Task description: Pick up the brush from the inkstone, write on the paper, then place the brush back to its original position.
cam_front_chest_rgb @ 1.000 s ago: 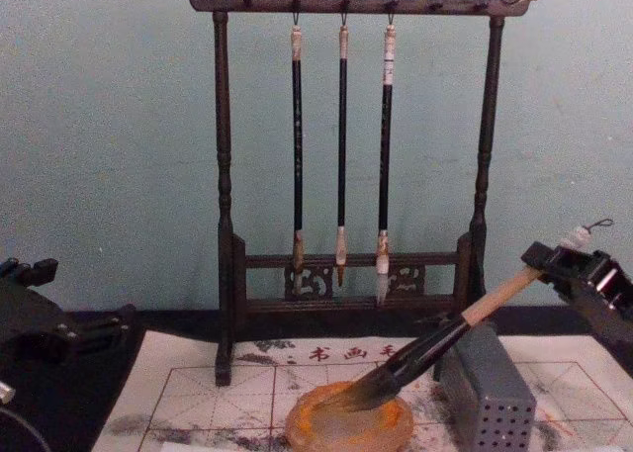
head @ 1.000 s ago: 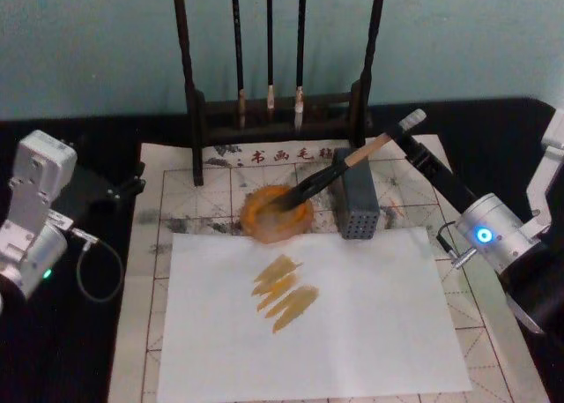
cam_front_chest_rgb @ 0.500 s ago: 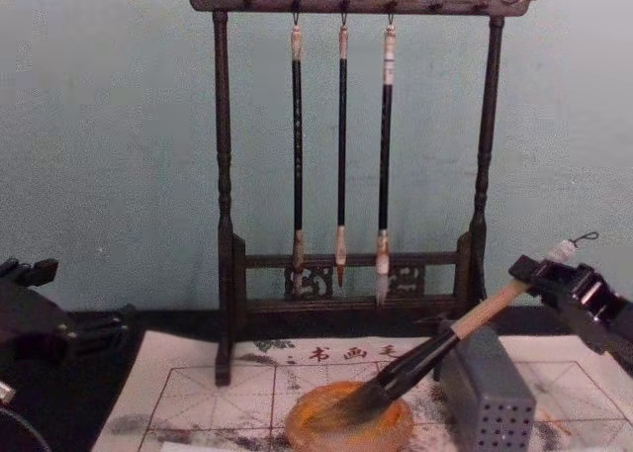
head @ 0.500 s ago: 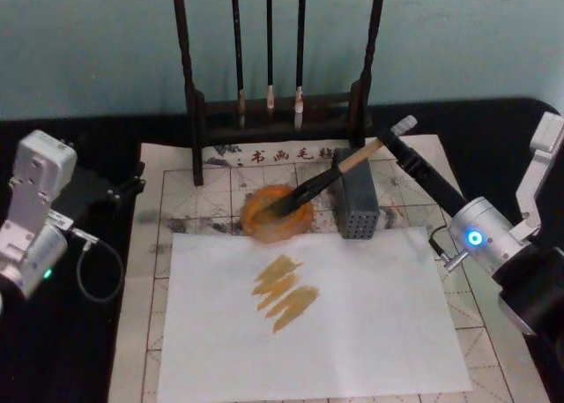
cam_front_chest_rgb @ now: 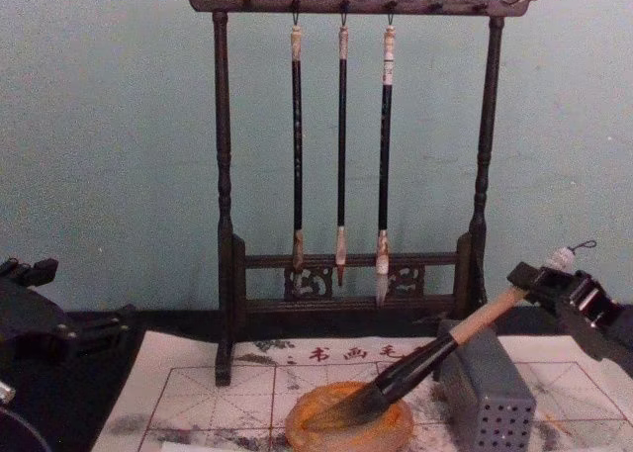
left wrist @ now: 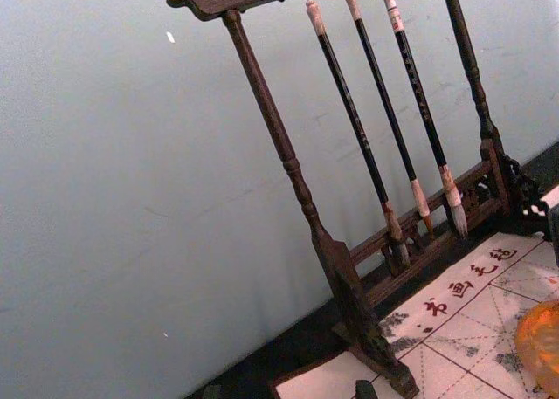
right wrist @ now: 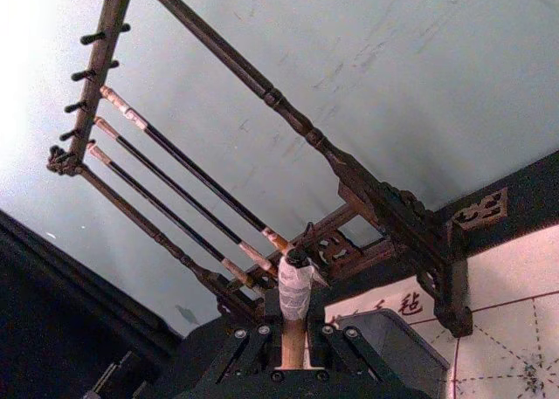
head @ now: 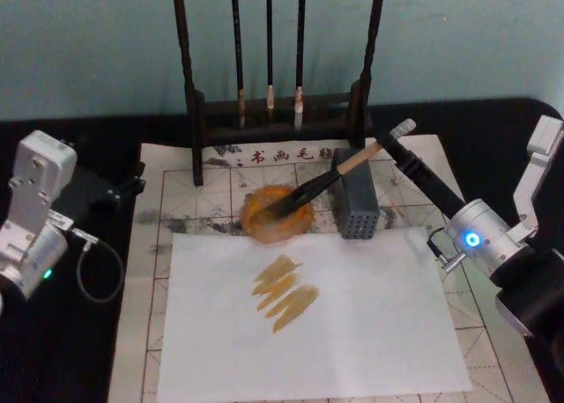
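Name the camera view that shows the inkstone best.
Head view: the inkstone shows whole from above, brush tip resting in it. Chest view shows its side, cut off at the bottom. Left wrist view catches an orange sliver.

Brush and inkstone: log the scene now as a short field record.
brush: tilted, tip in the inkstone, handle over the grey block
inkstone: on the gridded paper, beyond the white sheet
white sheet: amber strokes on it
right gripper: shut on the brush's upper end
left gripper: parked at left, off the paper
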Motion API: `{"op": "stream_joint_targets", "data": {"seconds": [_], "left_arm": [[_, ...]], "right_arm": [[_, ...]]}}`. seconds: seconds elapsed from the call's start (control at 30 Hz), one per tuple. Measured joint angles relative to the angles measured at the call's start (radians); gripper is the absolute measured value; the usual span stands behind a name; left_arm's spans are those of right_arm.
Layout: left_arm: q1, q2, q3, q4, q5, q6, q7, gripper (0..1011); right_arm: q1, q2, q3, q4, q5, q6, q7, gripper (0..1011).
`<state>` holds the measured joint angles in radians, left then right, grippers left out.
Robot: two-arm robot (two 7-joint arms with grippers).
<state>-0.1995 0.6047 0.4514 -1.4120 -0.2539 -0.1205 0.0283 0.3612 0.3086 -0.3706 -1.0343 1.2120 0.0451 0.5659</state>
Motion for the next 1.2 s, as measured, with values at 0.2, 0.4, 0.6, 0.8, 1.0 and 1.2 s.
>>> {"op": "stream_joint_targets", "data": {"seconds": [0.2,0.4,0.6,0.8,1.0,1.2], "left_arm": [[0.000,0.000,0.000,0.000,0.000,0.000,0.000,1001],[0.000,0.000,0.000,0.000,0.000,0.000,0.000,1001],[0.000,0.000,0.000,0.000,0.000,0.000,0.000,1001],[0.000,0.000,0.000,0.000,0.000,0.000,0.000,1001],[0.000,0.000,0.000,0.000,0.000,0.000,0.000,1001],[0.000,0.000,0.000,0.000,0.000,0.000,0.000,1001]], "right_arm": [[-0.001,-0.001,0.004,0.003,-0.005,0.002,0.001,175],[-0.002,0.001,0.005,0.007,-0.011,0.008,0.002,175],[-0.004,0.006,0.005,0.009,-0.017,0.017,0.002,175],[-0.004,0.010,0.004,0.009,-0.021,0.024,0.005,175],[-0.007,0.013,0.004,0.007,-0.022,0.027,0.007,175],[-0.007,0.012,0.004,0.007,-0.023,0.027,0.007,175]]}}
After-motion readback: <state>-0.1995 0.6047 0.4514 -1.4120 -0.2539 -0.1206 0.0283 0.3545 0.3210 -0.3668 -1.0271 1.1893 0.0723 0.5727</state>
